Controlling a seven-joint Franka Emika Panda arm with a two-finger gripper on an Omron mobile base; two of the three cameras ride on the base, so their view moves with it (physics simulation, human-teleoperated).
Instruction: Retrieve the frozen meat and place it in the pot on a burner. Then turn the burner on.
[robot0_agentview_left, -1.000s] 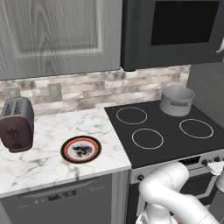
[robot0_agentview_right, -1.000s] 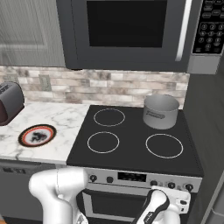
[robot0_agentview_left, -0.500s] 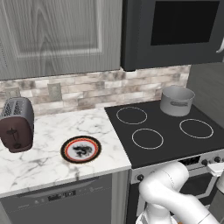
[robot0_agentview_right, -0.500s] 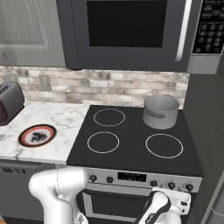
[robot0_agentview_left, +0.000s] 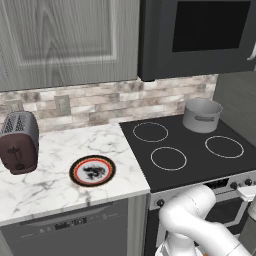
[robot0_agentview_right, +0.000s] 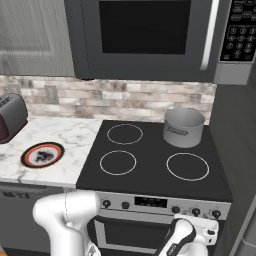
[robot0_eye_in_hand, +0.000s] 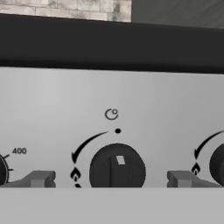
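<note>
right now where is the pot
The pot sits on the stove's back right burner in both base views, below the microwave, with the front right ring bare before it.

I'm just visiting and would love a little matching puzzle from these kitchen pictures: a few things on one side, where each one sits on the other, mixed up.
Things:
1. short grey metal pot
2. brown-and-silver toaster
3. round black-and-red rimmed plate
4. round black knob

Places:
A. near the front edge of the marble counter
B. on the stove's silver front panel, between the open fingers
C. on the back right burner
D. at the far left of the counter

Pairs: 1-C, 2-D, 3-A, 4-B
</note>
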